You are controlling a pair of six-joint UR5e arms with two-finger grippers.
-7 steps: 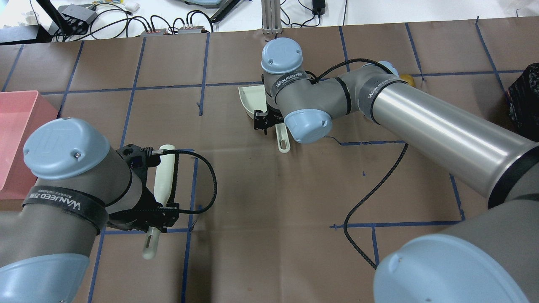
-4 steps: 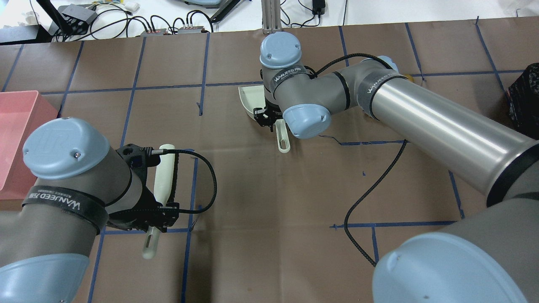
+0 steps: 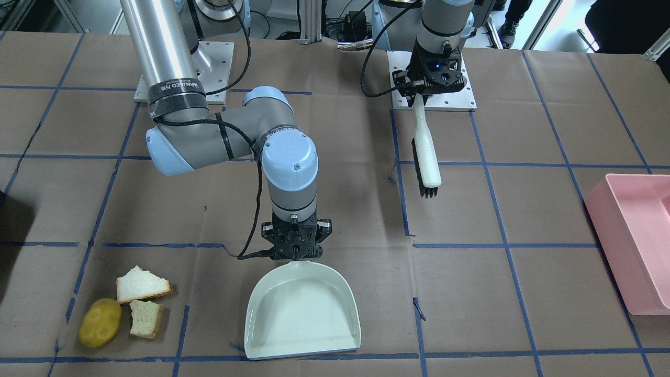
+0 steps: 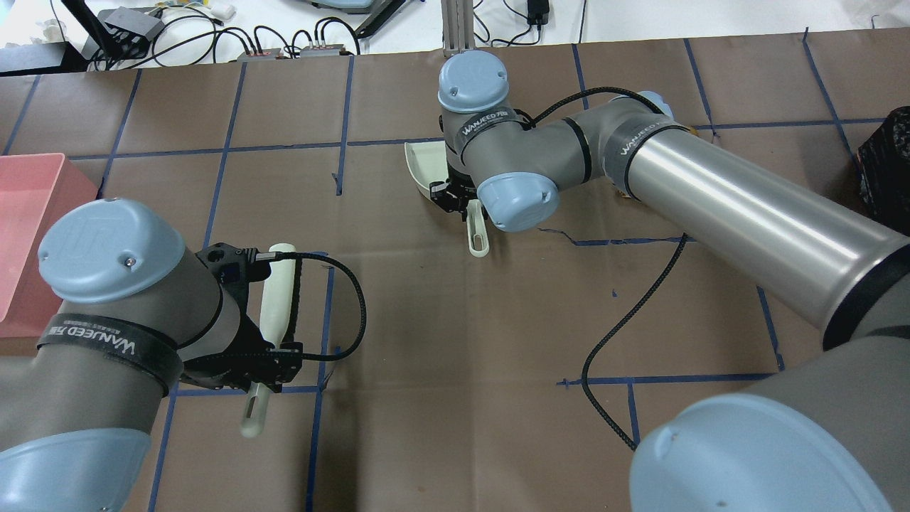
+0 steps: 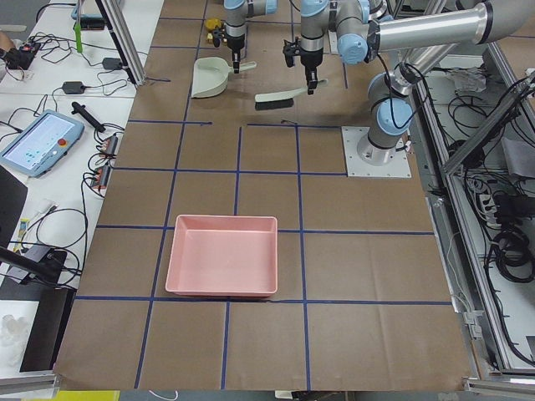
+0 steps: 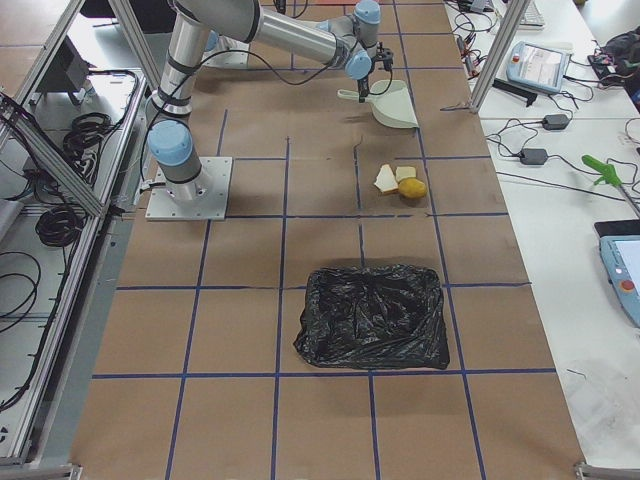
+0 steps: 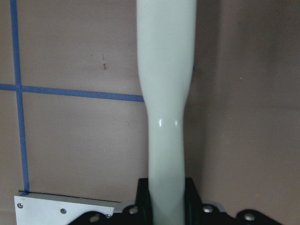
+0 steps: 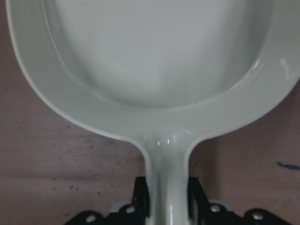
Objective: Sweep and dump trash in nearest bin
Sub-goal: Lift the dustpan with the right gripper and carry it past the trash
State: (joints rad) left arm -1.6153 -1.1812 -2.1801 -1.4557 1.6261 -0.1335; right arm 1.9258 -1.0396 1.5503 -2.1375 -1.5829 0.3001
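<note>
Exterior front-facing: right end effector clamps the dustpan handle. The pan lies flat on the surface, long axis running away from the robot, mouth at the far end. Trash sits off the pan's side toward the robot's right, apart from it, not at the mouth. Left end effector grips the brush, well apart on the other side.
Exterior right: trash lies between pan and black bin.
Wrist views: both closed on their handles.
Judgement: right arm is nearer; the pan needs turning toward the trash.
</note>
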